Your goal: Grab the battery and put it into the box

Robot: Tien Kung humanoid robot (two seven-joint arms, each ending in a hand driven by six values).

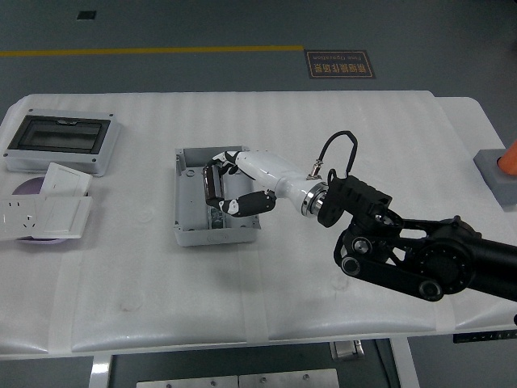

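The grey open box (184, 234) stands on the white table, left of centre. My right hand (226, 192), white with black fingers, reaches in from the right and hovers over the box's inside. Its fingers (213, 183) are curled around a small dark battery, which is mostly hidden by the fingers and thumb (246, 204). The black right forearm (404, 246) stretches across the table's right half. The left arm is out of view.
A grey enclosure with a dark window (60, 139) sits at the far left. White socket plates (47, 212) lie on a purple disc (24, 191) below it. A grey block with an orange object (496, 171) is at the right edge.
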